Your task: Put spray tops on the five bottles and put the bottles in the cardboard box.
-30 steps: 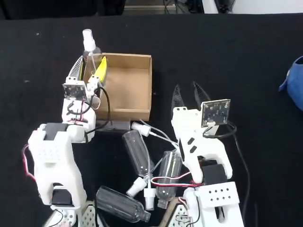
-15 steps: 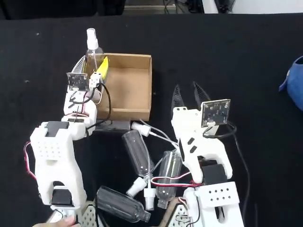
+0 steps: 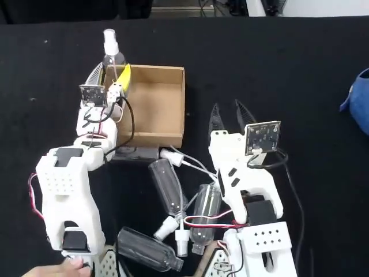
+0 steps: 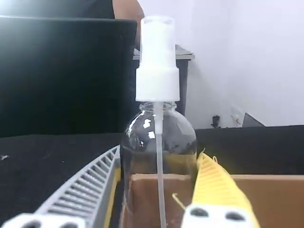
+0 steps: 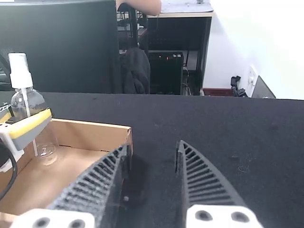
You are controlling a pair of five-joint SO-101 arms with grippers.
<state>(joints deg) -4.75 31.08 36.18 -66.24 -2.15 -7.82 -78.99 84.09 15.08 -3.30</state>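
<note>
Black table (image 3: 288, 75); left gripper (image 3: 112, 75) pinches a capped bottle (image 4: 156, 142) upright at a corner of the cardboard box (image 3: 158, 138), probably so it goes in standing. Right gripper (image 3: 229, 114) sits spread, empty, beside the box.

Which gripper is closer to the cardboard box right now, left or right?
Left. The left gripper holds a capped bottle right at the cardboard box's far left corner. The right gripper hangs open over the table, off the box's right wall with a gap.

Upright bottle (image 4: 159, 142): base cut off at the left wrist view's edge. Blue object (image 3: 358, 104): cut by the high view's edge, unidentifiable.
</note>
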